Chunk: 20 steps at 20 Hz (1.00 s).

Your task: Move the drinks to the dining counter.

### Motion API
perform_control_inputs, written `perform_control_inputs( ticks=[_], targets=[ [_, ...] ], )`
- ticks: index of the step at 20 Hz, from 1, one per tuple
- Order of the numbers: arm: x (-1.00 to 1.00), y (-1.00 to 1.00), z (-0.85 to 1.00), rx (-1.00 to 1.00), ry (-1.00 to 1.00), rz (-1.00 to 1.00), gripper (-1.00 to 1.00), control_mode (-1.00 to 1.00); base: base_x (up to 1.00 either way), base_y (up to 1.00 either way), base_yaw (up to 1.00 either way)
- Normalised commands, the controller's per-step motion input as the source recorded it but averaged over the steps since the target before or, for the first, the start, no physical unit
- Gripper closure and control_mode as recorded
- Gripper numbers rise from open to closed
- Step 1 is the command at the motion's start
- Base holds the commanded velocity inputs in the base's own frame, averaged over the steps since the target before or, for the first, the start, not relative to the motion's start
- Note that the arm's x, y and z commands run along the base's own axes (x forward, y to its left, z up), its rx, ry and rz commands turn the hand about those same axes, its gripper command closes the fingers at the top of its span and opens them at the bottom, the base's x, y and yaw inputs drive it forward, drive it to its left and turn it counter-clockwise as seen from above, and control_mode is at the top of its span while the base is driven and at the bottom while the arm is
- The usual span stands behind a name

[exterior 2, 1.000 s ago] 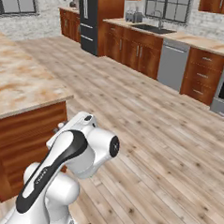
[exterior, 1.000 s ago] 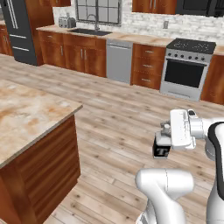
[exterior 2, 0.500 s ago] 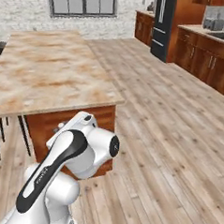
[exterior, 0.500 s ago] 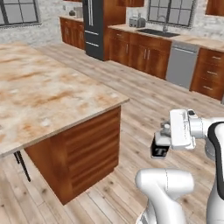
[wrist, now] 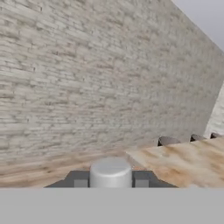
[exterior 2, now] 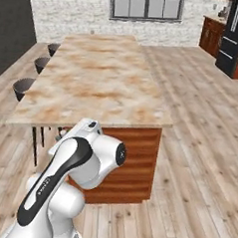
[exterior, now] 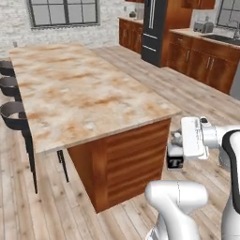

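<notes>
The gripper point(exterior: 174, 149) is pinched on the clear-necked black bottle marked "T" point(exterior: 175, 157), held upright in the air just off the near right corner of the long beige rust-mottled marble table point(exterior: 84, 93).

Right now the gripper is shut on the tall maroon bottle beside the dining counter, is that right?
Not quite. The gripper is shut on the black bottle marked T, not a maroon one; the left base view shows the white T on its dark body. It is held beside the dining counter.
</notes>
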Motion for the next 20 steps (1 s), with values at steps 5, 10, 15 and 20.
perform_control_inputs(
  ticks=[5,10,15,20],
  targets=[
    [0.0,0.0,0.0,0.0,0.0,0.0,1.0,1.0,0.96,0.17,0.33],
    [0.0,0.0,0.0,0.0,0.0,0.0,1.0,1.0,0.91,0.25,0.32],
    [0.0,0.0,0.0,0.0,0.0,0.0,1.0,1.0,0.82,0.13,0.28],
    [0.0,0.0,0.0,0.0,0.0,0.0,1.0,1.0,0.77,0.0,0.19]
  ],
)
